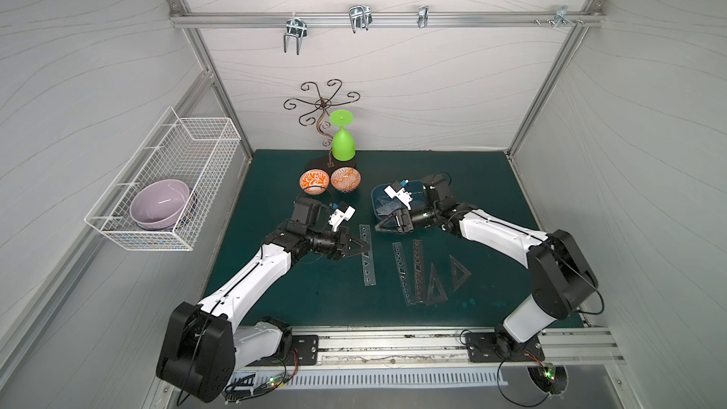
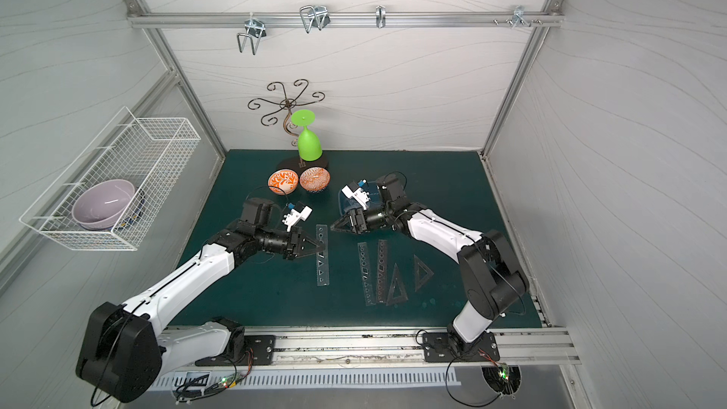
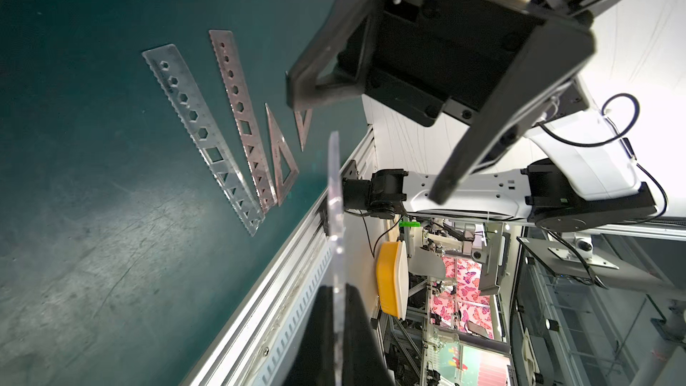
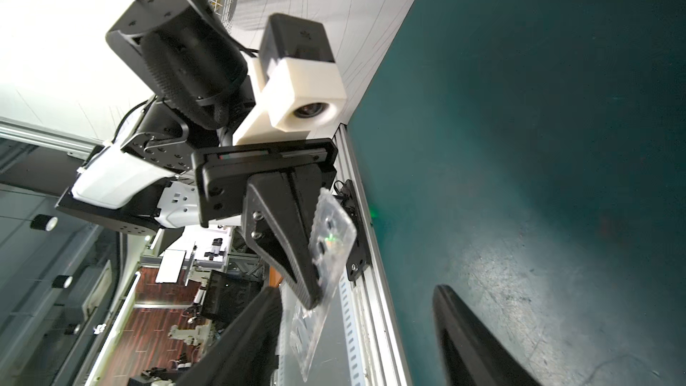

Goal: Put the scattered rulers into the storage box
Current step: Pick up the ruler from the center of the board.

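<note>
My left gripper (image 1: pixel 364 247) is shut on a clear straight ruler (image 1: pixel 367 265), pinching its flat faces and holding it above the mat. In the left wrist view that ruler (image 3: pixel 336 198) shows edge-on between the jaws (image 3: pixel 338 289). Just right of it, my right gripper (image 1: pixel 381 227) stands open and empty at the front left corner of the blue storage box (image 1: pixel 374 198), which has clear rulers (image 1: pixel 387 206) inside. Two straight strips (image 1: pixel 403 273) (image 1: pixel 417 269) and two triangles (image 1: pixel 436 287) (image 1: pixel 458 271) lie flat on the mat. The right wrist view shows its jaws (image 4: pixel 356 347) wide apart, with the held ruler (image 4: pixel 330 239) ahead.
Two orange patterned bowls (image 1: pixel 314 182) (image 1: pixel 345 179) sit left of the box. An upturned green goblet (image 1: pixel 343 143) and a curly metal stand (image 1: pixel 322 104) stand at the back. A white wire basket (image 1: pixel 196 139) with a purple bowl (image 1: pixel 159 202) hangs on the left wall.
</note>
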Action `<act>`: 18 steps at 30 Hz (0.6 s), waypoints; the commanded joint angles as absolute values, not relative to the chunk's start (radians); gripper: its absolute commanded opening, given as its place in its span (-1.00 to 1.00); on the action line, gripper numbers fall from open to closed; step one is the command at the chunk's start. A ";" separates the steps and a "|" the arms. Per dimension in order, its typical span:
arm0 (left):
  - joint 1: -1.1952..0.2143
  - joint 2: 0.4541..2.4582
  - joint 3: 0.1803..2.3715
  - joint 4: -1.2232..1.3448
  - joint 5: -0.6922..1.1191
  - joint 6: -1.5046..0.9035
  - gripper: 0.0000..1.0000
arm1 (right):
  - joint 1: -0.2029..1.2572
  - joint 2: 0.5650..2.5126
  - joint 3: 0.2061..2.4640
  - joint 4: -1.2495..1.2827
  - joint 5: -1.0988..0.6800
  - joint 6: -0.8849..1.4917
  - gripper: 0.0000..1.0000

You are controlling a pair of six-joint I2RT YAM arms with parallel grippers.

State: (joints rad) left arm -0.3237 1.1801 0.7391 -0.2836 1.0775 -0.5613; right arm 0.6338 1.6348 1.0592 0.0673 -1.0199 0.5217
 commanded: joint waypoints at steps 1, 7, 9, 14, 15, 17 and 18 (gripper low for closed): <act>-0.327 1.188 0.736 -0.211 1.128 -0.566 -1.00 | 0.664 1.662 1.094 0.133 -1.068 0.581 0.31; -0.327 1.196 0.729 -0.205 1.127 -0.555 -1.00 | 0.672 1.691 1.101 0.207 -1.088 0.646 0.10; -0.327 1.199 0.727 -0.201 1.130 -0.556 -1.00 | 0.677 1.699 1.104 0.221 -1.091 0.659 0.05; -0.327 1.197 0.726 -0.198 1.133 -0.554 -1.00 | 0.689 1.715 1.116 0.236 -1.097 0.675 -0.14; -0.327 1.197 0.726 -0.198 1.132 -0.554 -1.00 | 0.689 1.718 1.115 0.244 -1.100 0.682 -0.20; -0.327 1.196 0.725 -0.199 1.133 -0.552 -1.00 | 0.687 1.722 1.115 0.254 -1.099 0.692 -0.32; -0.327 1.195 0.724 -0.199 1.133 -0.552 -1.00 | 0.687 1.722 1.114 0.259 -1.099 0.695 -0.35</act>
